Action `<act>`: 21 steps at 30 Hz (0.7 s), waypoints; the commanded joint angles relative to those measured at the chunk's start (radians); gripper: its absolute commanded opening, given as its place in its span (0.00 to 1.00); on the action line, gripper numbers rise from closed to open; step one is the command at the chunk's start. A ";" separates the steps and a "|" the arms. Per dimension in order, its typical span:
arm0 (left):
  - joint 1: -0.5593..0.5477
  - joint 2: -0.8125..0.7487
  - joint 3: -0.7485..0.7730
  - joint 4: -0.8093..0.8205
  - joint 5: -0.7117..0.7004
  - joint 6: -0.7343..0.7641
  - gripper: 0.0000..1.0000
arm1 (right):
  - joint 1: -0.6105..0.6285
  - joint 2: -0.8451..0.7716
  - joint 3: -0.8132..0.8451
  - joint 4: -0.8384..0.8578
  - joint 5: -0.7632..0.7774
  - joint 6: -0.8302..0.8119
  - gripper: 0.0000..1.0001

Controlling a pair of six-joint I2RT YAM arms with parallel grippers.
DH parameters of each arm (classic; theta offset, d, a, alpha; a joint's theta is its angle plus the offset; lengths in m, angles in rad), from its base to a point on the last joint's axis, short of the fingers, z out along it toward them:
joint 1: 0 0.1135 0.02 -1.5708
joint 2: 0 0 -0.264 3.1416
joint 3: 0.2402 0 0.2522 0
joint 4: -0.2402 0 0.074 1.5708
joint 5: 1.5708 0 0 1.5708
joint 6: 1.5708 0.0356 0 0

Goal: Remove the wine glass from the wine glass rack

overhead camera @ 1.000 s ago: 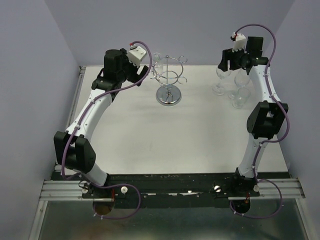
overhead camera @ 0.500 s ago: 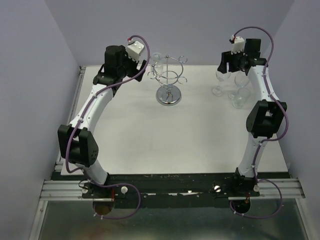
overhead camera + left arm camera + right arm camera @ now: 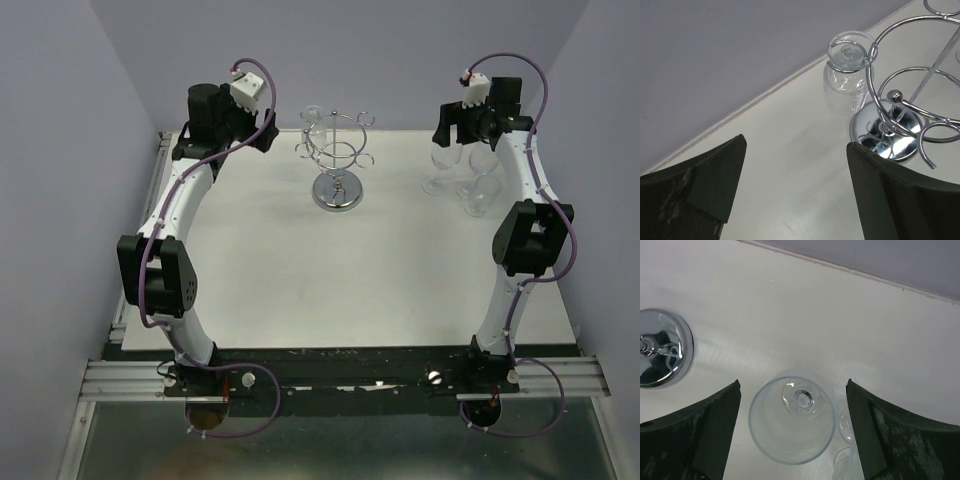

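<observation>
One wine glass hangs off rack rim.

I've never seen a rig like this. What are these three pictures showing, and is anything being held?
Two white robot arms are bolted at the near edge of the table, each ending in a two-finger gripper. One picture looks down from above; the other two come from cameras on the wrists, so the dark shapes are gripper fingers. On the table stands a chrome wine glass rack with one wine glass hanging upside down. The left gripper is open near it, holding nothing. The right gripper is open above an upright glass, with more glasses beside it.
</observation>
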 commanded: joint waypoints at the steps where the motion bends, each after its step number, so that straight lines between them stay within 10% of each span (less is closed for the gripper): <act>1: 0.011 0.034 -0.008 0.122 0.147 0.034 0.99 | -0.006 -0.046 0.016 0.007 -0.056 0.032 0.93; 21: 0.032 0.334 0.072 0.430 0.465 0.056 0.99 | 0.138 -0.147 -0.005 0.010 -0.245 -0.014 1.00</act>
